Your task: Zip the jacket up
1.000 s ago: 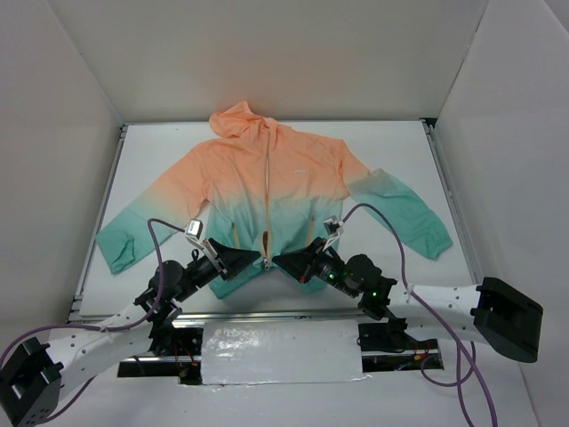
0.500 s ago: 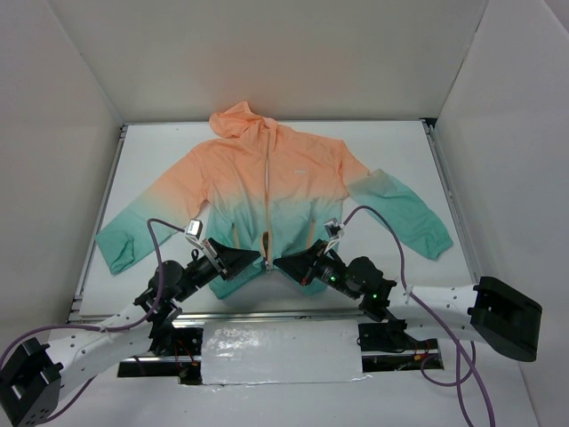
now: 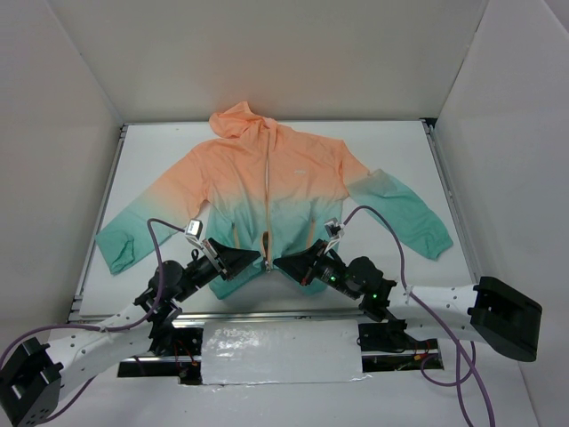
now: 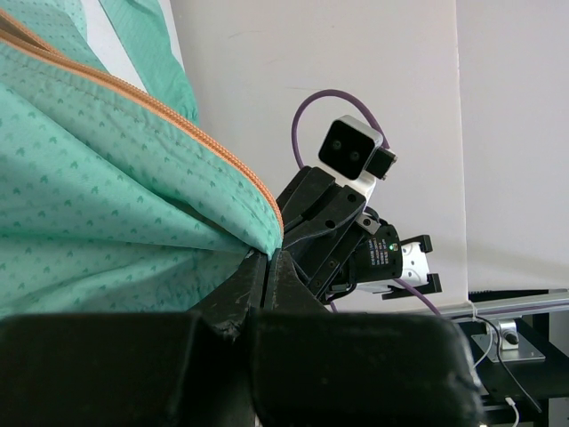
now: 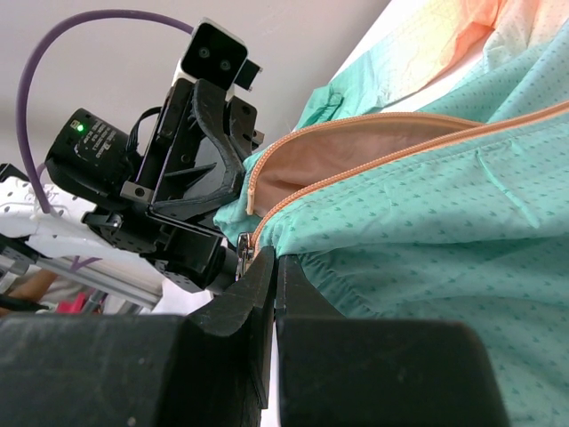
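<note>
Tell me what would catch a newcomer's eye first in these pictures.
The jacket, peach fading to teal, lies spread flat on the white table, hood at the far end. At its near hem, the left gripper and right gripper are both shut on the fabric, one on each side of the pale zipper. The right wrist view shows the front gaping there, peach lining exposed.

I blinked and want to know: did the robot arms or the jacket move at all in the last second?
Nothing visibly changed. The left gripper and right gripper stay shut on the jacket at its bottom hem, either side of the zipper, and the jacket lies flat as before.
</note>
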Controlling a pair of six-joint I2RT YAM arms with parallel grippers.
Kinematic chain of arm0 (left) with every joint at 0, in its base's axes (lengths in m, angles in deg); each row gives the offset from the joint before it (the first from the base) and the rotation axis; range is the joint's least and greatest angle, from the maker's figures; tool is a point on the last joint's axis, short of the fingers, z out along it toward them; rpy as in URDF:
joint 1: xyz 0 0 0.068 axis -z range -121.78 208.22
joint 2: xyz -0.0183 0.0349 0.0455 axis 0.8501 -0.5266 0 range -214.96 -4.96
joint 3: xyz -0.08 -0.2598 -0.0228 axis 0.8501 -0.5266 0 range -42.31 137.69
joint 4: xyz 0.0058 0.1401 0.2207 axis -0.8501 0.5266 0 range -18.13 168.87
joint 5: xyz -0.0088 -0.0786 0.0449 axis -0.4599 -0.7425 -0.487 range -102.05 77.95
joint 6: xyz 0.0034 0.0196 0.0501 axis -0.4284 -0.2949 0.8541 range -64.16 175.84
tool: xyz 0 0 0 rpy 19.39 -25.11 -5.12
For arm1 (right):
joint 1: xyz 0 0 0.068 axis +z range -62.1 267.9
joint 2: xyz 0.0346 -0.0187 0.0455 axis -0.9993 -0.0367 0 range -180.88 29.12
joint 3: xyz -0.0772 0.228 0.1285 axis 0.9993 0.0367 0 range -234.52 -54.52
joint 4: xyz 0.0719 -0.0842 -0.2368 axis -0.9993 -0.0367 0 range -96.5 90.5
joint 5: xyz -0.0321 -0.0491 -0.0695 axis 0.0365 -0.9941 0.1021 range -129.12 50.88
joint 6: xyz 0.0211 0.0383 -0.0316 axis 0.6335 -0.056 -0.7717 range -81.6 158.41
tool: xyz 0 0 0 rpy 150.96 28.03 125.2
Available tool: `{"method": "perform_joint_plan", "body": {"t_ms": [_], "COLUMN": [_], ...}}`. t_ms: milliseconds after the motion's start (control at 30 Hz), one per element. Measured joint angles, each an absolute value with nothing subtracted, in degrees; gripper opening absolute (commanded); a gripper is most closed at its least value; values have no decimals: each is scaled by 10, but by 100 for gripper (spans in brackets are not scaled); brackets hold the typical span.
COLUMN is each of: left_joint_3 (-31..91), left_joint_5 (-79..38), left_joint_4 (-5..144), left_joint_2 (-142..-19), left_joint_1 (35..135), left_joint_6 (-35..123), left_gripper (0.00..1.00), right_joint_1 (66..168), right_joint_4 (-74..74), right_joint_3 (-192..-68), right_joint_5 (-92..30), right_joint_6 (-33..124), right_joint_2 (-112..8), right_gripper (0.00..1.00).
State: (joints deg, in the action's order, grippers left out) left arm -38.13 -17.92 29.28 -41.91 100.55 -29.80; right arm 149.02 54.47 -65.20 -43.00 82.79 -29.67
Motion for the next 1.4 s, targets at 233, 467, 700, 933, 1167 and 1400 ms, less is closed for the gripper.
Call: {"method": "perform_joint_plan", "body": {"t_ms": [233, 467, 700, 933, 1167, 1400], "left_joint_3": [-381, -381, -381, -381, -381, -381], "left_joint_5": [-179, -179, -179, -183, -183, -183], "left_joint_4": [290, 289, 290, 290, 290, 289], "left_joint_2": [-420, -424, -424, -424, -424, -424], "left_joint_1": [1005, 1005, 1005, 1005, 1005, 1005], "left_joint_6": [-298, -298, -298, -298, -298, -298], "left_gripper": [0, 0, 0, 0, 0, 0], "right_joint_1": [1490, 1490, 1487, 1483, 1480, 1479], "right_joint_4": [545, 545, 544, 544, 544, 544], "right_joint_3": [-652, -652, -652, -652, -655, -659], "right_joint_5": [-430, -430, -431, -432, -432, -429], "right_joint_6": [826, 824, 822, 820, 819, 819], "right_joint_2": [-296, -296, -295, -294, -294, -294], "right_gripper": [0, 0, 0, 0, 0, 0]}}
